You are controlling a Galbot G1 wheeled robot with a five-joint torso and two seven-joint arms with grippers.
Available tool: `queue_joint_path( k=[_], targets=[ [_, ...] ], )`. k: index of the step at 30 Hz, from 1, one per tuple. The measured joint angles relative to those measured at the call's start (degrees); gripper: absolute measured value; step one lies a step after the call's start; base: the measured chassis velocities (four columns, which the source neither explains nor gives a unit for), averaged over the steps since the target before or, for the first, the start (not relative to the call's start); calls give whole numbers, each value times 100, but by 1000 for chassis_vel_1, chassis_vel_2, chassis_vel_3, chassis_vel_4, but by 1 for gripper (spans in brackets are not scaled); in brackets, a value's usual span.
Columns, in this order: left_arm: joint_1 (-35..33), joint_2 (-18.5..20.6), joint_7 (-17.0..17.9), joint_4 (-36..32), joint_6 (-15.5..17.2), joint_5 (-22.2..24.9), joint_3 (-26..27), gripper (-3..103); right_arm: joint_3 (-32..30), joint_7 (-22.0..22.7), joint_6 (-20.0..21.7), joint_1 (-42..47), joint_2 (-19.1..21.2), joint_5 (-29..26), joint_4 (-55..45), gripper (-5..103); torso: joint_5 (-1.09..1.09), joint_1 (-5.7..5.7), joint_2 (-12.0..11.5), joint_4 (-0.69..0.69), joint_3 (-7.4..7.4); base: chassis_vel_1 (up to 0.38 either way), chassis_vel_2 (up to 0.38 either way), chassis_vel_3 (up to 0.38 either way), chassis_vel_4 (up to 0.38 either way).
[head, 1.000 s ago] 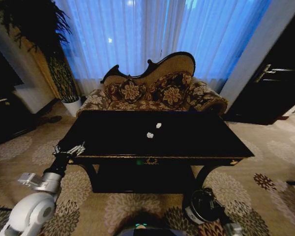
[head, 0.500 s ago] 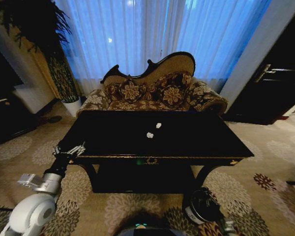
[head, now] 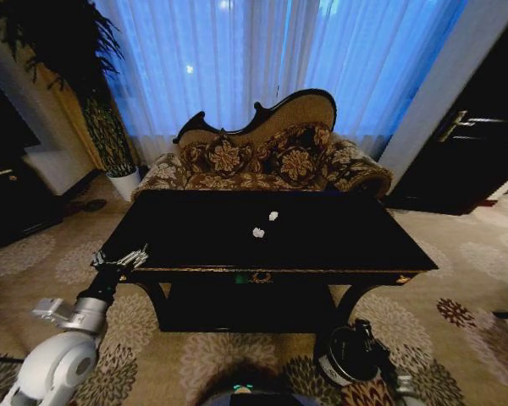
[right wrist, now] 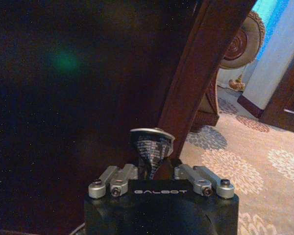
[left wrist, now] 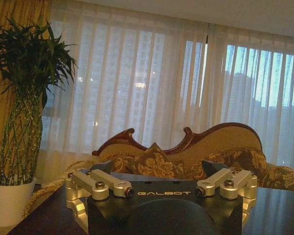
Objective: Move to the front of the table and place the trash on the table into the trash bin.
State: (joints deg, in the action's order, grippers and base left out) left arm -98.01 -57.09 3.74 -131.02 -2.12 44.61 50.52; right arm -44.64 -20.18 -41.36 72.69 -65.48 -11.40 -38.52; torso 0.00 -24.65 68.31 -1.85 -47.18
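Observation:
The glossy black table stands right in front of me. Two white crumpled paper bits lie near its middle. My left gripper hovers at the table's front left corner, and the left wrist view shows this gripper open and holding nothing. The black trash bin sits on the carpet by the table's front right leg. My right gripper is low beside that leg, opening around a crushed, silvery can-like piece of trash.
A patterned sofa stands behind the table before blue-lit curtains. A tall potted plant is at the back left and a dark door at the right. Open patterned carpet surrounds the table.
My right arm has shifted slightly by the bin, with a dark part now lower at the bin's right side. The left arm and the paper bits are unchanged.

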Motion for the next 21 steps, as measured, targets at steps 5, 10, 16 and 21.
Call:
queue_joint_path(
  k=[5, 10, 16, 21],
  targets=[
    [-9, -4, -10, 29, 0, 9, 9, 100, -62, -10, -19, 89, 1, -6, 5, 44, 0, 0, 0, 0, 0, 0, 0, 0, 0],
    [-3, -4, -12, 28, 0, 11, -2, 100, -81, -11, -19, 107, 1, -28, -25, 61, 1, 0, 0, 0, 0, 0, 0, 0, 0],
    [-36, -15, -16, 9, -1, 16, 11, 100, -99, -11, -14, 211, 1, -111, -183, 88, 0, 0, 0, 0, 0, 0, 0, 0, 0],
    [-68, -51, -24, -37, -3, 16, 14, 100, -153, -12, 22, 401, -7, -215, -394, 99, 0, 0, 0, 1, 0, 0, 0, 0, 0]
  ],
)
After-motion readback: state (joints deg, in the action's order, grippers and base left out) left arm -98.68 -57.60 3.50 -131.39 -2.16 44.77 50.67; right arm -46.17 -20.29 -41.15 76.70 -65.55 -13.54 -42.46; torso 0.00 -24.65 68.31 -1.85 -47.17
